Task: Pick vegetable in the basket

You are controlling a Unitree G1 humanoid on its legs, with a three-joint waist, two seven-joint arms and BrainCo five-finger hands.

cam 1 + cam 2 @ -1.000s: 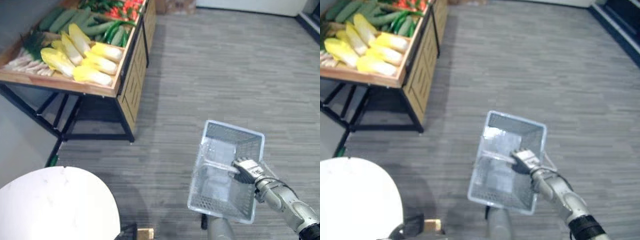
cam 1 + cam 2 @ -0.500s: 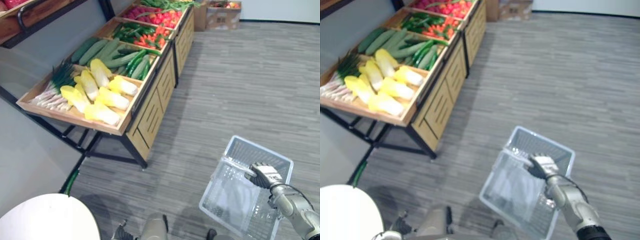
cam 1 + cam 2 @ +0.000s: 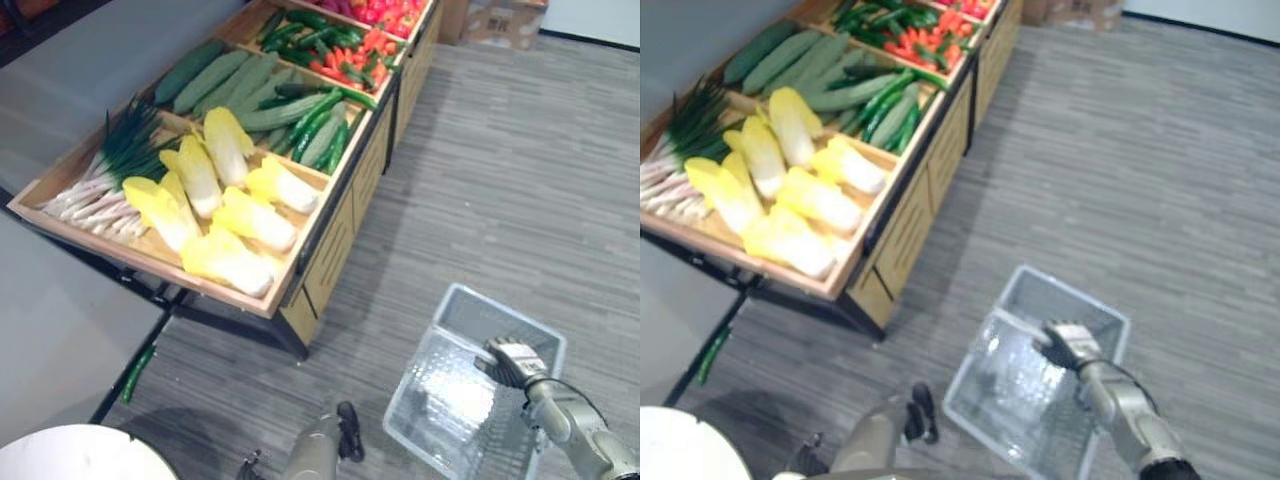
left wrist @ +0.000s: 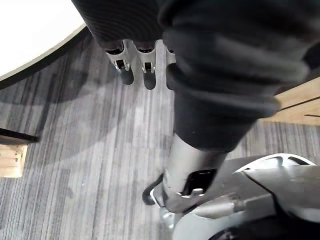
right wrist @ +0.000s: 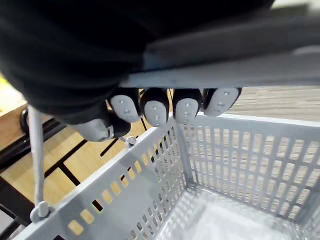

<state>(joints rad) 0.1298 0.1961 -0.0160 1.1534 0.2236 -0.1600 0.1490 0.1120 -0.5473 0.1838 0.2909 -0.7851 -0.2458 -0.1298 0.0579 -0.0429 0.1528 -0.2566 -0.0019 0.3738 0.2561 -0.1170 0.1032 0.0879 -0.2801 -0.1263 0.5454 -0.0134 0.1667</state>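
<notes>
Gripping the handle [image 5: 35, 160] of the basket [image 5: 250, 160], my right hand [image 3: 1065, 345] has fingers curled round it. My left hand [image 4: 123, 65] hangs, fingers relaxed

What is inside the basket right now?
No vegetables: the basket shows only its bare mesh floor and walls. The right robot hand, curled round its handle, covers a small part of the inside near the rim.

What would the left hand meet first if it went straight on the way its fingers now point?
Most likely the grey floor: the left hand hangs with fingers pointing down at it, nothing between. Depth is unclear. The right hand holds the basket.
</notes>
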